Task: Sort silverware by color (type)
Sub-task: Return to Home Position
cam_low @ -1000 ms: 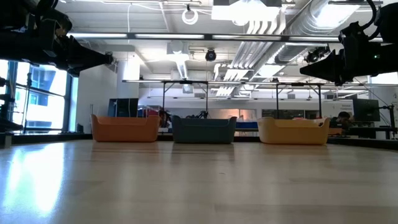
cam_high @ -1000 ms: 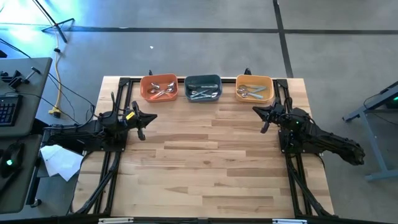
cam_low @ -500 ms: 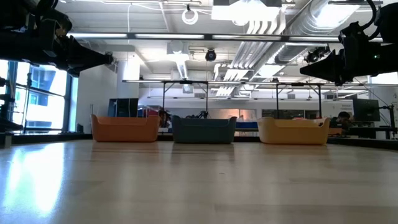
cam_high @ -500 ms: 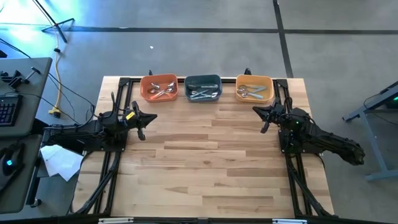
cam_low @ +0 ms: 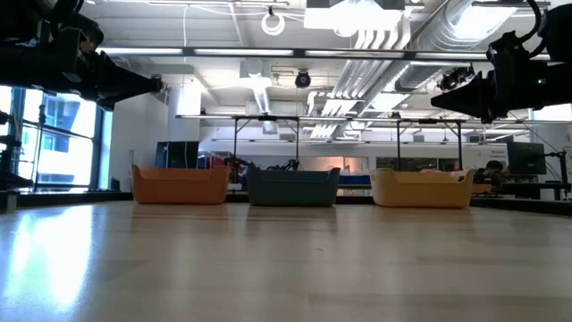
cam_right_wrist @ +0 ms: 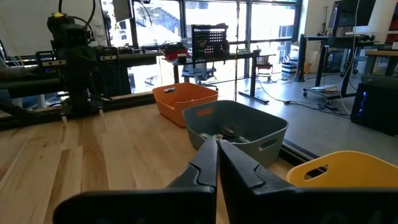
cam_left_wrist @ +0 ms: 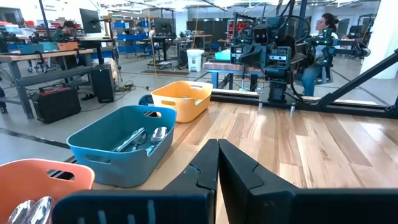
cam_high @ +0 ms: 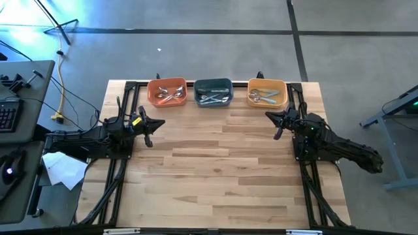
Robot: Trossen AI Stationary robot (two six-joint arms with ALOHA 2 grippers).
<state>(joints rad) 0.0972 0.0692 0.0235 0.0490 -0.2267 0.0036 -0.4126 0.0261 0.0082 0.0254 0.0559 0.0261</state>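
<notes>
The silverware lies in three bowls along the table's far edge: some in the orange bowl (cam_high: 167,92), some in the teal bowl (cam_high: 213,92), some in the yellow bowl (cam_high: 266,93). Shiny spoon heads (cam_left_wrist: 149,137) show inside the teal bowl in the left wrist view. My left gripper (cam_high: 151,127) hovers shut above the table's left side, pointing level toward the right. My right gripper (cam_high: 275,124) hovers shut above the right side, near the yellow bowl. Neither holds anything.
The wooden tabletop (cam_high: 215,163) stretches between the two arms and toward the near edge. Black frame rails (cam_high: 117,176) run along the left and right sides. A desk with a keyboard (cam_high: 8,114) stands left of the table. A person (cam_left_wrist: 326,28) sits beyond the table.
</notes>
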